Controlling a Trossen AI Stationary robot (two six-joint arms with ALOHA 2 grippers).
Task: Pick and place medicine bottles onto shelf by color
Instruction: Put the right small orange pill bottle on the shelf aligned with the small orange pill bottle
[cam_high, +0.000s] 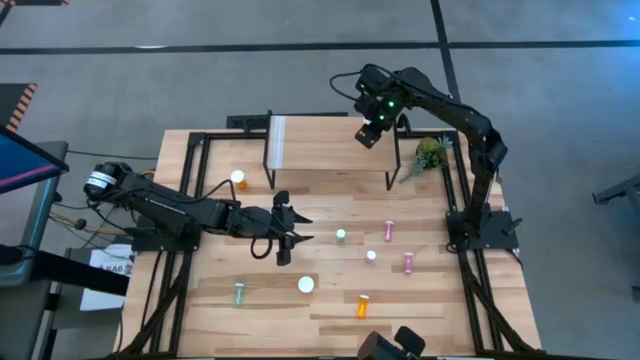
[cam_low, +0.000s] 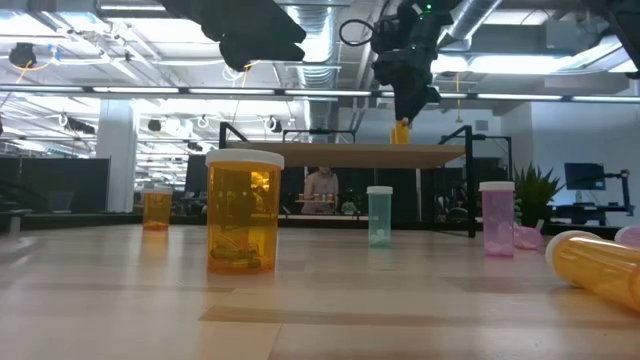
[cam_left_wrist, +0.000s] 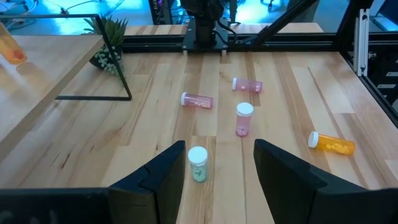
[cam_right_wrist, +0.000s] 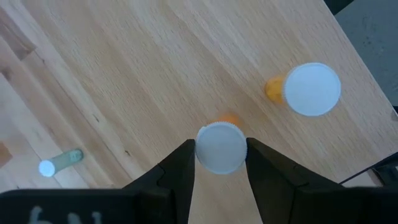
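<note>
Left gripper (cam_high: 296, 237): mid-worktop, fingers parted, empty; upright green bottle (cam_left_wrist: 198, 163) straight ahead, nearest me.

Right gripper (cam_right_wrist: 219, 163): above shelf (cam_low: 350, 155), far-right edge; fingers bracketing upright orange bottle (cam_right_wrist: 220, 147), its axis vertical.

I'm looking down at a grey floor (cam_high: 200, 70) crossed by dark lines (cam_high: 300, 48), all around the big wooden workbench (cam_high: 330, 300). Over at the left edge there's a blue screen (cam_high: 25, 160). Switching to table height: an open ceiling with ducts and pipes (cam_low: 320, 25), long strip lights (cam_low: 130, 90) glowing, dark monitors (cam_low: 585, 180) to the right, a leafy plant (cam_low: 535, 190) beside them, and a person (cam_low: 322, 185) seated far back
</note>
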